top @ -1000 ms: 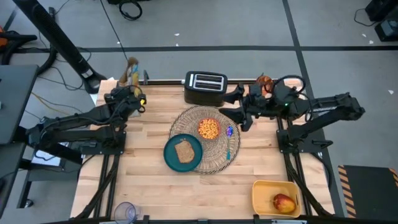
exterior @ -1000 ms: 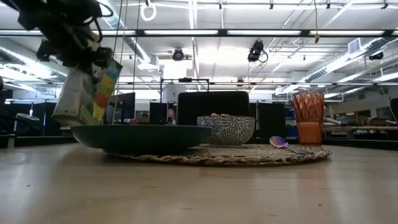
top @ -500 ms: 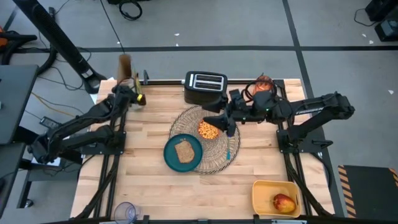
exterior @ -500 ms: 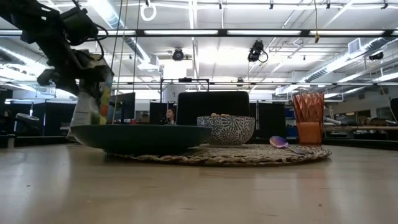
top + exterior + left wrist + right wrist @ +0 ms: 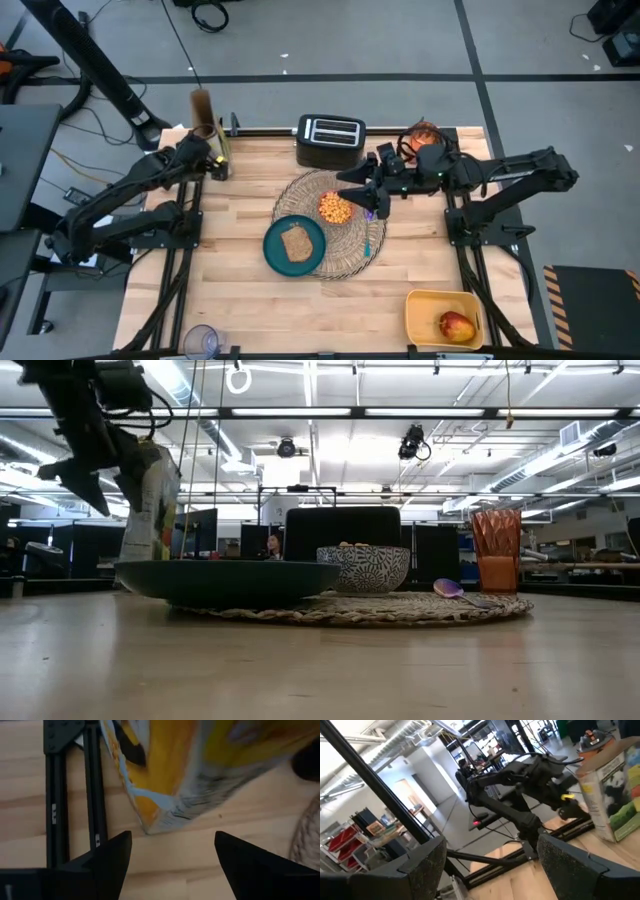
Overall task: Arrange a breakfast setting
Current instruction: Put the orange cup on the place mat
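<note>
A round wicker placemat (image 5: pixel 340 255) lies mid-table. On it rest a teal plate (image 5: pixel 276 250) carrying a toast slice (image 5: pixel 296 242), a bowl (image 5: pixel 336 207) of orange cereal and a blue-handled spoon (image 5: pixel 367 238). My right gripper (image 5: pixel 366 195) hovers open above the spoon's head, beside the bowl. The orange cup (image 5: pixel 497 550) stands at the far right. The apple (image 5: pixel 456 325) lies in a yellow bin. A cereal box (image 5: pixel 150 505) stands upright on its bottom edge (image 5: pixel 160 822) at the far left. My left gripper (image 5: pixel 170 855) is open just short of it, not touching.
A black toaster (image 5: pixel 330 140) stands at the far edge behind the placemat. The yellow bin (image 5: pixel 425 305) sits at the near right corner, and a clear glass (image 5: pixel 203 340) at the near left edge. Bare wood lies between the cereal box and the placemat.
My left gripper has set the tilted, lifted cereal box down upright at the far left, then opened and let go of it. My right gripper has moved toward the table's left, from beside the cup to over the spoon by the bowl.
</note>
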### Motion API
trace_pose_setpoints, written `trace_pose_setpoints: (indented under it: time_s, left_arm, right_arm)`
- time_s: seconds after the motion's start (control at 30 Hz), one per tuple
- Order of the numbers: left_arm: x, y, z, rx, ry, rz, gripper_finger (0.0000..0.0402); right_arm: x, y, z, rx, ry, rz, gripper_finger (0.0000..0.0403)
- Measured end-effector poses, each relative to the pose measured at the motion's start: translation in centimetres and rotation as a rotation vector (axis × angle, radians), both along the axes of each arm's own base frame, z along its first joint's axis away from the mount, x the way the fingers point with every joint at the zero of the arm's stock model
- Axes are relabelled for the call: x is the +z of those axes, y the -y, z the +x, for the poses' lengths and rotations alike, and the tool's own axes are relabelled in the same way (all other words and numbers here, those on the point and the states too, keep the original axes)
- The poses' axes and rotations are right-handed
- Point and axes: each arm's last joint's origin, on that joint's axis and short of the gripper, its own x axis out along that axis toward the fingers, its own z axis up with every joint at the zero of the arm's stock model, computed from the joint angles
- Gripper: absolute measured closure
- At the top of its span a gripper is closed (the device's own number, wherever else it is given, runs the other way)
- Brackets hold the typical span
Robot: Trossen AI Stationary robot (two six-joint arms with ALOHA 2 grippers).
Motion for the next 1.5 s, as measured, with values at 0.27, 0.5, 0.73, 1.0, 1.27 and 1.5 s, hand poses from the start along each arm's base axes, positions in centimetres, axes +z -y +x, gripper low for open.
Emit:
trace_pose_setpoints:
  time_s: [0.27, 0.5, 0.73, 1.0, 1.27, 1.5]
  left_arm:
    - [3.0, 0.6, -0.3, -0.047, 0.039, -0.038, 0.0106]
    - [5.7, 2.5, -1.9, -0.034, 0.004, -0.191, 0.0106]
    - [9.0, 4.2, -2.7, -0.118, 0.106, -0.195, 0.0106]
    - [10.5, 5.6, -1.5, -0.445, 0.346, -0.133, 0.0106]
    - [12.6, 6.8, 0.4, -0.725, 0.55, 0.006, 0.0106]
    - [13.8, 8.4, 1.9, -0.942, 0.661, 0.054, 0.0106]
  right_arm:
    - [-1.9, 2.9, -1.3, -0.232, -0.263, -0.079, 0.0087]
    - [-3.9, 6.5, -2.3, -0.437, -0.487, -0.039, 0.0089]
    - [-5.1, 10.8, -4.3, -0.537, -0.718, 0.066, 0.0114]
    - [-5.9, 14.2, -5.6, -0.659, -1.057, 0.037, 0.0135]
    - [-8.3, 17.4, -6.2, -0.703, -1.304, 0.06, 0.0135]
    - [-10.1, 19.8, -6.8, -0.782, -1.475, 0.037, 0.0135]
